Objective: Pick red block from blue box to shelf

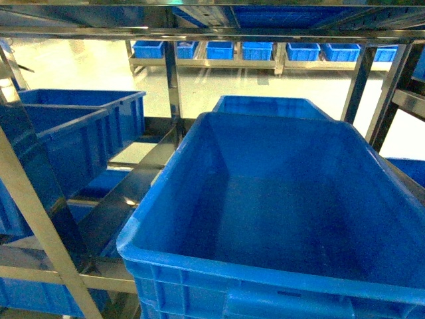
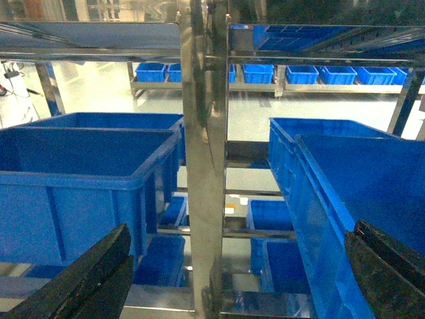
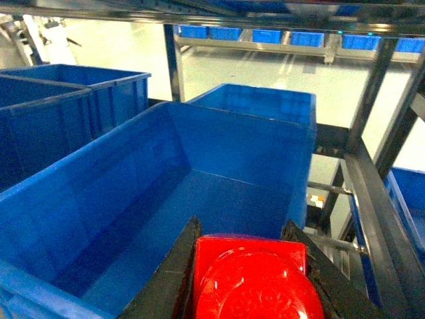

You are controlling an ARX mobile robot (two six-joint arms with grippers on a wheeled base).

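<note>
Nearest in the right wrist view, the right gripper (image 3: pixel 249 279) is clenched on the red block (image 3: pixel 255 282): its two dark fingers (image 3: pixel 169 279) press against either side of the glossy red piece, which hangs above the near end of the blue box (image 3: pixel 119 219). The block is off the box floor, and that floor shows nothing else on it in this view.

In the left wrist view the left gripper (image 2: pixel 226 279) is released, its two black fingers (image 2: pixel 86 279) spread wide at the bottom corners with nothing between them. It faces a shiny upright of the shelf (image 2: pixel 202 166), which runs up the middle of the picture.

From the head camera the blue box (image 1: pixel 279 219) fills the lower right: a large, deep plastic crate with a thick rolled rim, resting on the steel rails of the shelf (image 1: pixel 40 219). Neither gripper shows in this view. Just behind the box sits a second blue crate (image 1: pixel 269 105), touching or nearly touching its far wall. To the left, across a slanting steel rail, two more blue crates (image 1: pixel 73 129) stand one behind the other on the same tier, and lower crates show under the rails.

Beyond the rack lies a pale, glossy floor (image 1: pixel 80 63) that reflects the light. At the far side of the room a low steel rack carries a row of smaller blue bins (image 1: pixel 259 50).
</note>
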